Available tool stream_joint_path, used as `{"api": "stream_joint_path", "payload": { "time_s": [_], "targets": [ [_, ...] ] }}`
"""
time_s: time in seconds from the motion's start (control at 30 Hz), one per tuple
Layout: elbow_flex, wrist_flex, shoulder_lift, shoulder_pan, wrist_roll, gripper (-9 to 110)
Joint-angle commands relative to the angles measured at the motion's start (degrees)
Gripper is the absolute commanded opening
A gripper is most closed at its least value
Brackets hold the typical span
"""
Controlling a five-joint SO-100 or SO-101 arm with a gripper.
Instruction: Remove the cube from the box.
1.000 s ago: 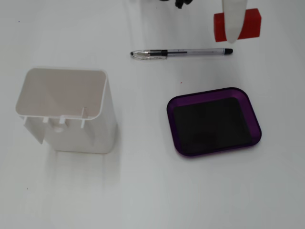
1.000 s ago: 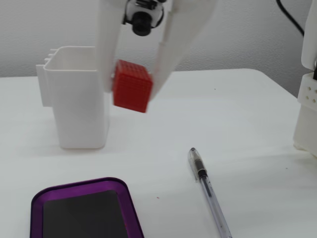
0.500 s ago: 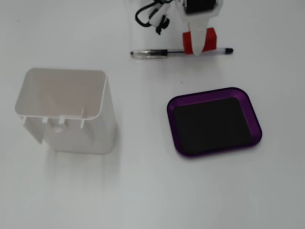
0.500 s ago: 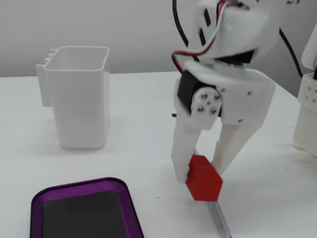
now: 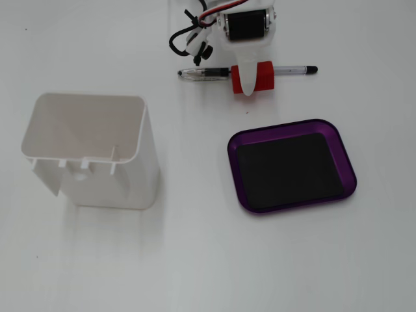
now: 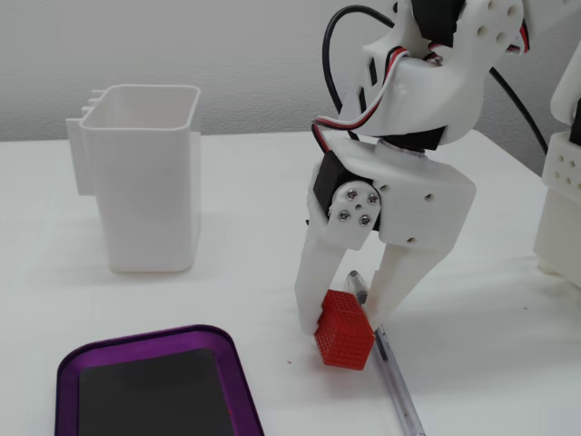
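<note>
The cube (image 6: pixel 344 329) sits outside the box (image 5: pixel 291 165), low over the bench (image 5: pixel 195 260) and across a pen (image 5: pixel 214 73) — pinched by the tool (image 6: pixel 349 318), apparently ready for release.

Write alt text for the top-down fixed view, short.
A white robot gripper holds a small red cube over a pen lying on a white table, outside the empty purple tray just below it in the picture. A tall white open container stands at the left.
</note>
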Motion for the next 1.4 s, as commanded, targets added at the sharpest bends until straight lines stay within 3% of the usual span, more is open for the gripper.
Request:
{"api": "stream_joint_path", "payload": {
  "time_s": [0.0, 0.17, 0.4, 0.7, 0.87, 1.0, 1.37],
  "targets": [
    [-1.9, -0.8, 2.1, -0.2, 0.3, 0],
    [-1.9, 0.0, 2.2, -0.4, -0.2, 1],
    [-1.8, 0.4, 2.9, -0.4, -0.3, 15],
    [-11.1, 15.0, 4.0, 0.1, 0.2, 18],
    [-20.8, 25.3, 14.4, 0.1, -0.2, 18],
    [-22.9, 26.6, 26.5, 0.2, -0.4, 18],
    [12.4, 23.2, 55.7, 0.4, -0.4, 18]
  ]
}}
